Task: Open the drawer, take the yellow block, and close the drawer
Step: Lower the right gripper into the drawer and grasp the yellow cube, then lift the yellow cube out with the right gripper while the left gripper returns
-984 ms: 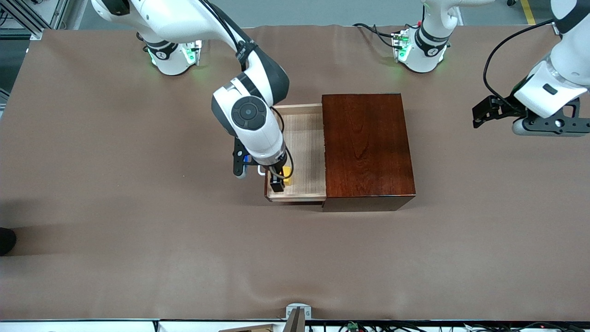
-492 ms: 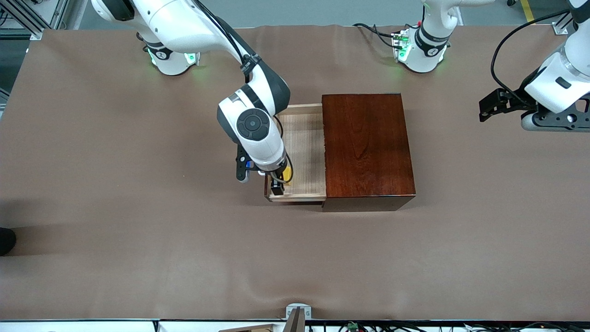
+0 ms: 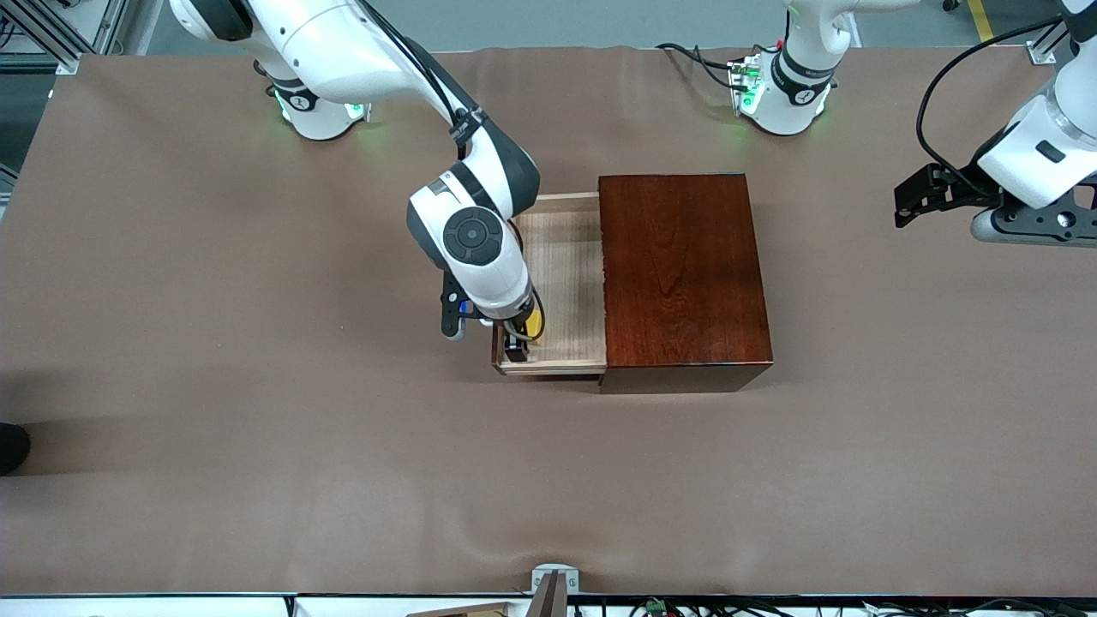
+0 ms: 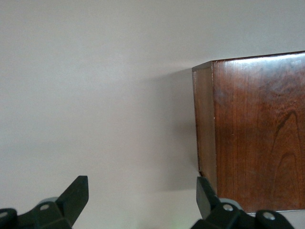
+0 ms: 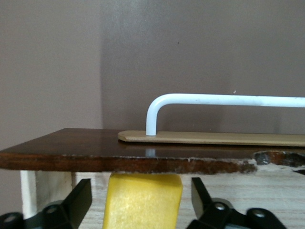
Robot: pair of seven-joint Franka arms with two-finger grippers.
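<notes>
Right gripper [image 3: 518, 341] down inside the open drawer [image 3: 566, 283], at the corner nearest the front camera and closest to the handle [image 5: 224, 107]. Fingers [image 5: 76, 200] spread to either side of the yellow block [image 5: 143, 200], each just beside a face, contact not clear; no firm grip to be seen. Block resting on the drawer floor between the fingers, tight against the drawer's front panel. Just past the block from the gripper, the dark front panel's top edge and, on it, the white bar handle on its pale strip. Outward from there, pale drawer tray pulled out of the dark reddish-brown box [image 3: 681, 274] toward the right arm's end of the table [image 3: 257, 428].

Left gripper [image 4: 138, 200] waiting in the air, well apart from the box, over bare table at the left arm's end. Fingers wide apart, nothing between them; one corner of the box in sight from its wrist.
</notes>
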